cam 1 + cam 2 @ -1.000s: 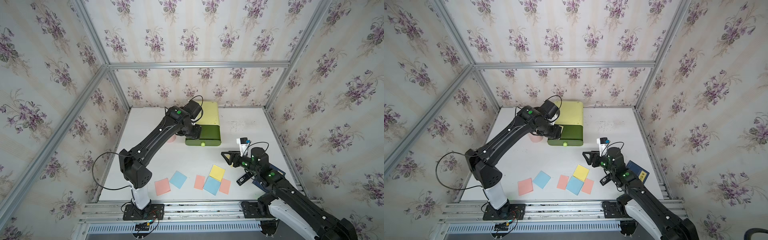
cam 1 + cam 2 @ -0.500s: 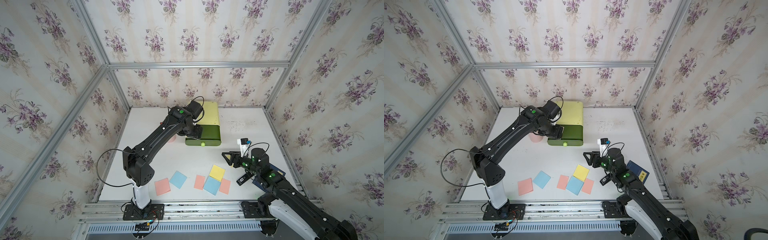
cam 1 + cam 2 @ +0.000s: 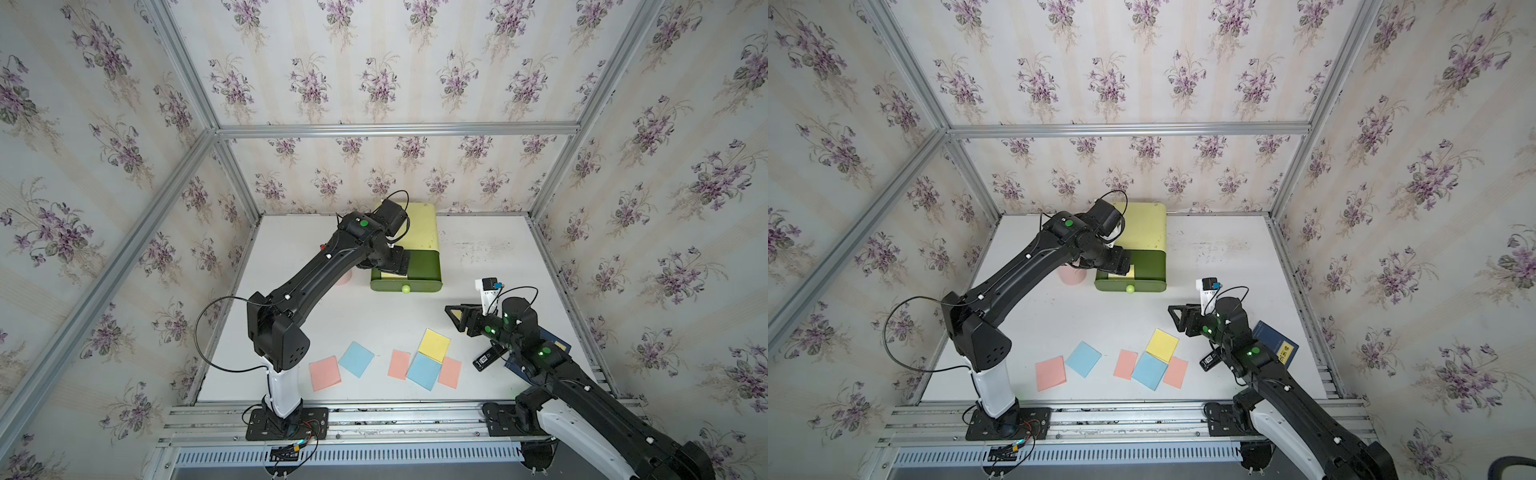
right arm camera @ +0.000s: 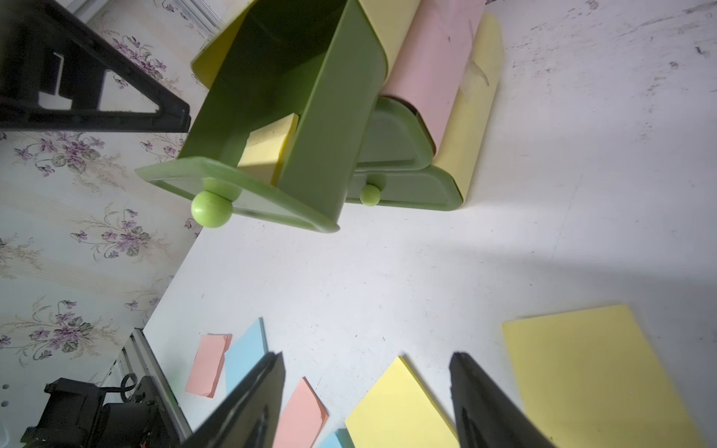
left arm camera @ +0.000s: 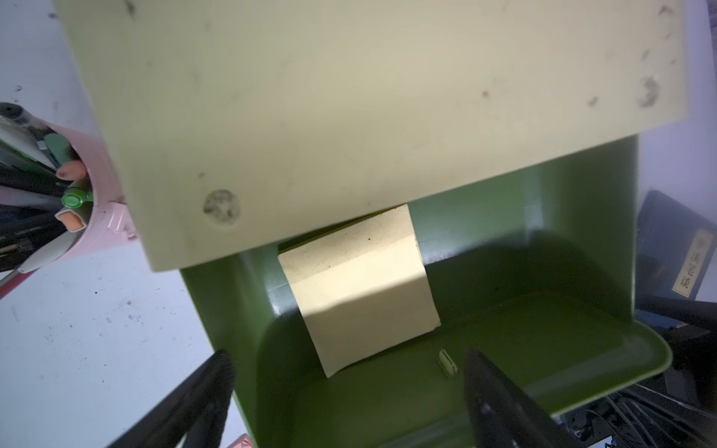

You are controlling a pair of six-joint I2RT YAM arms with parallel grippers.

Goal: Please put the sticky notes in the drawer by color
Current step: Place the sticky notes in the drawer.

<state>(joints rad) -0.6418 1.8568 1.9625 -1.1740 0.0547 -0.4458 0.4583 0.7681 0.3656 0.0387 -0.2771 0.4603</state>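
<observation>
Although both top views hide part of the pulled-out drawer (image 3: 419,266) behind the left gripper (image 5: 347,358), the left wrist view shows that gripper released. Its jaws are spread wide and empty, with one yellow sticky note (image 5: 361,294) lying flat on the drawer floor directly beneath them. The right gripper (image 4: 366,357) is likewise parted and holds nothing. Only its wrist view shows the drawer's yellow paper from the side. Seven loose sticky notes (image 3: 434,345) lie on the table (image 3: 374,316) just below and ahead of the right gripper, well apart from the left gripper.
</observation>
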